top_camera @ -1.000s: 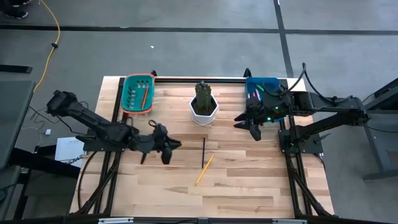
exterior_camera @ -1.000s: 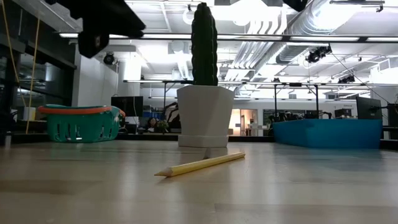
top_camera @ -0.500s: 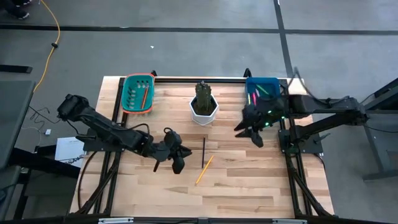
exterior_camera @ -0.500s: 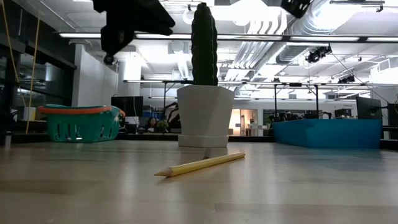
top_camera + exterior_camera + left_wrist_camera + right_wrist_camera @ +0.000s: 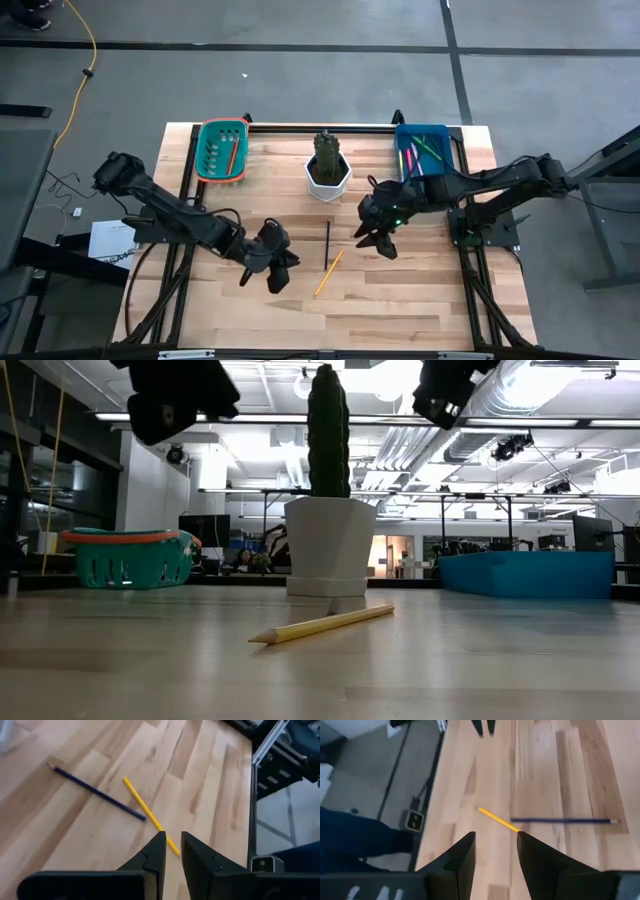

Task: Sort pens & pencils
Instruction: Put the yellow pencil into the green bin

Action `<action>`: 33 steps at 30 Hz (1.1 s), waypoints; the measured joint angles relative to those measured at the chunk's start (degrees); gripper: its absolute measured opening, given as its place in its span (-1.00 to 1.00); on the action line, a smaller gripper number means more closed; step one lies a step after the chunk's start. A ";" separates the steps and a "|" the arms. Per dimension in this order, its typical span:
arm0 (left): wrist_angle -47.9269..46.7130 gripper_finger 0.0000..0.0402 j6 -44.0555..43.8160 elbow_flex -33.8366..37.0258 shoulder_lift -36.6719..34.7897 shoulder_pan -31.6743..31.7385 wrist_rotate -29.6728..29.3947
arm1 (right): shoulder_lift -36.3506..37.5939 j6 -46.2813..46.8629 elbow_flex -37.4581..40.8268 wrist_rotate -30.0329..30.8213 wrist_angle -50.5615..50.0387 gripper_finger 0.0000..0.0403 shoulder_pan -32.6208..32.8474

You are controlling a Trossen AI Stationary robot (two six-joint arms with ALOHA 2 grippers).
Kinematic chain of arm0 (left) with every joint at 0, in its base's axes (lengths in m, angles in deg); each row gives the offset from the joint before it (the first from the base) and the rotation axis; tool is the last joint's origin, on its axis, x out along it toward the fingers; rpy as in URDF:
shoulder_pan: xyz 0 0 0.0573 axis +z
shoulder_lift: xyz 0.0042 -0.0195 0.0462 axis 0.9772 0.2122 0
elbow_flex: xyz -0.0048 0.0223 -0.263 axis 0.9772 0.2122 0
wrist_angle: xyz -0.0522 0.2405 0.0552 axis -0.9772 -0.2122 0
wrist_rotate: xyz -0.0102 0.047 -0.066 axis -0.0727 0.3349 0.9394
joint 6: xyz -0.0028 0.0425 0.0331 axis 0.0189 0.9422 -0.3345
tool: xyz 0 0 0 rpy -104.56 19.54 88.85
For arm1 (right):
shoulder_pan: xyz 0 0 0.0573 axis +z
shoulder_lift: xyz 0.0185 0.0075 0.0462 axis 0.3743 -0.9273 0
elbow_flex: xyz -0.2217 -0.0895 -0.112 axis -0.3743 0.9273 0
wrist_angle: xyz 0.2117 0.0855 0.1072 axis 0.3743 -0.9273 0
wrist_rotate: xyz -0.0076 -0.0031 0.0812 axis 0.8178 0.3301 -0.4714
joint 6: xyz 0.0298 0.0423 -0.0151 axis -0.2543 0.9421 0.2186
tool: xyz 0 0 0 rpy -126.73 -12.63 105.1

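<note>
Two pencils lie flat on the wooden table [image 5: 400,300]: a dark one [image 5: 327,245] and a yellow one [image 5: 329,273], the dark one's near end close by the yellow one. My left gripper [image 5: 270,268] hovers to their left, its fingers [image 5: 171,837] a narrow gap apart with nothing between them. From the pencils' right my right gripper [image 5: 378,240] looks down on them, open [image 5: 496,837] and empty. Pink and green pens [image 5: 413,153] rest in the blue bin [image 5: 440,135]. An orange pencil [image 5: 231,155] lies in the teal basket [image 5: 205,150].
A cactus in a white pot [image 5: 327,172] stands at the far middle, just beyond the dark pencil. Black frame rails run along the table's left and right edges [image 5: 468,235]. Bare wood stretches in front of the pencils [image 5: 330,320].
My right gripper has left the blue bin, coming down and toward the table's left and near edge, and now stands beside the pencils. My left gripper has moved toward the near edge and the pencils while turning. Both pencils lie as they did.
</note>
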 joint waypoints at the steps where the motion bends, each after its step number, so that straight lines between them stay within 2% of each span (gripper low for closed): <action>1: 0.04 -0.77 -0.63 0.00 0.26 -0.41 0.04 | 0.06 0.52 -0.02 0.02 0.84 -0.33 0.00; 9: 3.87 -0.77 -5.94 -0.44 4.90 -1.83 -0.31 | 0.50 1.87 -0.02 0.37 0.97 -0.33 -0.22; 13: 2.74 -0.77 -6.89 -4.27 9.53 -2.12 -0.48 | 0.50 0.78 -0.02 1.18 0.38 -0.33 -0.22; 23: -15.82 -0.77 -10.13 -18.40 17.99 -1.99 0.12 | 0.50 -1.91 -0.02 1.73 -3.08 -0.33 -0.22; 30: -17.22 -0.77 -13.45 -24.13 21.70 -1.97 1.39 | 0.48 -2.61 -0.04 2.08 -4.04 -0.33 -0.22; 33: -18.63 -0.77 -14.01 -26.75 23.52 -1.99 2.37 | 0.48 -3.04 -0.04 4.22 -4.67 -0.33 -0.17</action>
